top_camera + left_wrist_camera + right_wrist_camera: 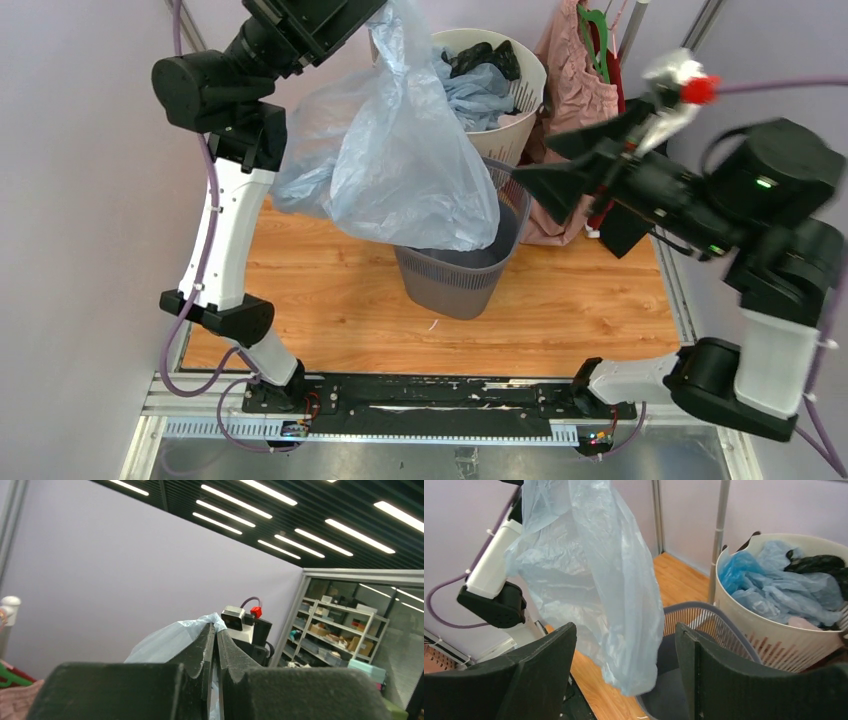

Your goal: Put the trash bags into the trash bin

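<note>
1. Two spots are hard to read. The left gripper point(216, 630) is cut off by the top edge in the top view. The trash bag's point(400, 150) lower end overlaps the trash bin's point(460, 280) mouth, and I cannot tell if it dips inside.
2. Left jaws are pinched together on the bag's gathered top, so the bag hangs free in the air.
3. The right gripper point(625, 632) sits right of the bin, jaws wide apart and holding nothing.
4. The bag is thin, crinkly, pale blue and see-through. No lettering is legible.
5. The bin is dark grey mesh, tapering down, standing upright on the worktop point(330, 290). Its far rim is partly hidden behind the bag.
6. A white slotted basket point(520, 100) sits just behind the bin, filled with blue and dark crumpled plastic.
7. A pink garment point(575, 80) hangs right of the basket, partly blocked by the right arm.
8. The worktop is wood-grain laminate.
9. The walls are pale lilac, with ceiling strip lights and stocked shelves behind glass.
</note>
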Robot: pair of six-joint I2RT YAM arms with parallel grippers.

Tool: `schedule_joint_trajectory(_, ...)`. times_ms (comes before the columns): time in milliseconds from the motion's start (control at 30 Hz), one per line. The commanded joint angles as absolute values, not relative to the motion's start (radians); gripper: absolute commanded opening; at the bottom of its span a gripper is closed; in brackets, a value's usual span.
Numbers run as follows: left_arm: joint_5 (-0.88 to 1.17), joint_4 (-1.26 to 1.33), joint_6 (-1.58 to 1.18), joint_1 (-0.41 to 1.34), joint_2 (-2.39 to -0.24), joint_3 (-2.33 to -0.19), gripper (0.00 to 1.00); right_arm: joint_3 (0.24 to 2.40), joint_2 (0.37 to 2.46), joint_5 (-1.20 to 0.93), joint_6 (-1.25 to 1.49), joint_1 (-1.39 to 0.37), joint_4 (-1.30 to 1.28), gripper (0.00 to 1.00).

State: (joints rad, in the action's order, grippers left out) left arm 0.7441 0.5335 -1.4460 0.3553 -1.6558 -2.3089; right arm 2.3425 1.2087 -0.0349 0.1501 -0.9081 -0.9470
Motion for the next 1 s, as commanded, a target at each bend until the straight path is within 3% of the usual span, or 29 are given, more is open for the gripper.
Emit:
schedule_joint_trajectory(0, 0.719, 0.425, -1.272, 0.348, -1.590, -2.249, 0.09, 2.321, 1.298, -0.091, 0.225, -0.919, -0.824, 0.78)
schedule_joint_trajectory(233, 0.690, 0.368, -1.163, 0.348, -1.507, -2.108, 0.09, 2.269, 1.374, -0.108, 0.315, -0.919, -0.605, 0.82)
schedule_joint_trajectory(700, 0.686, 0.339, -1.115, 0.348, -1.486, -2.060, 0.08, 2.254, 1.459, -0.142, 0.360, -0.925, -0.543, 0.82)
schedule_joint_trajectory(833, 0.683, 0.339, -1.120, 0.348, -1.494, -2.071, 0.08, 2.327, 1.519, -0.011, 0.251, -0.979, -0.638, 0.82)
schedule_joint_trajectory(967, 0.677, 0.339, -1.132, 0.352, -1.507, -2.088, 0.08, 2.417, 1.606, 0.286, 0.098, -1.097, -0.708, 0.82)
